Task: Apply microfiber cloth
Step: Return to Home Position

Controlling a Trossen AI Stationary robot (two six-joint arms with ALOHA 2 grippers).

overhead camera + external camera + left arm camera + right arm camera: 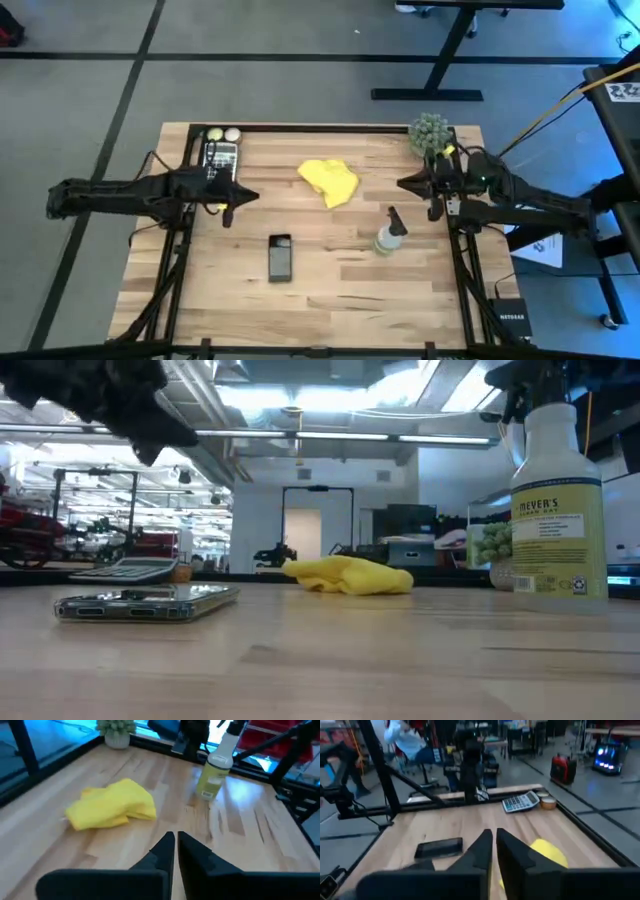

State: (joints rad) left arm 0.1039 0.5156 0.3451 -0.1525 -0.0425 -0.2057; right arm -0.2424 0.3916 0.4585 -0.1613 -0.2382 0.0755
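Observation:
The yellow microfiber cloth (329,181) lies crumpled on the wooden table, a little behind its middle; it also shows in the low view (349,575) and the left wrist view (111,805). A black smartphone (280,257) lies flat nearer the front. My left gripper (250,196) hovers shut to the left of the cloth, above the table. My right gripper (403,184) hovers shut to the right of the cloth. Neither touches anything.
A spray bottle (388,236) stands right of the phone. A calculator (219,160) and two small round objects (222,134) lie at the far left. A small potted plant (430,134) stands at the far right corner.

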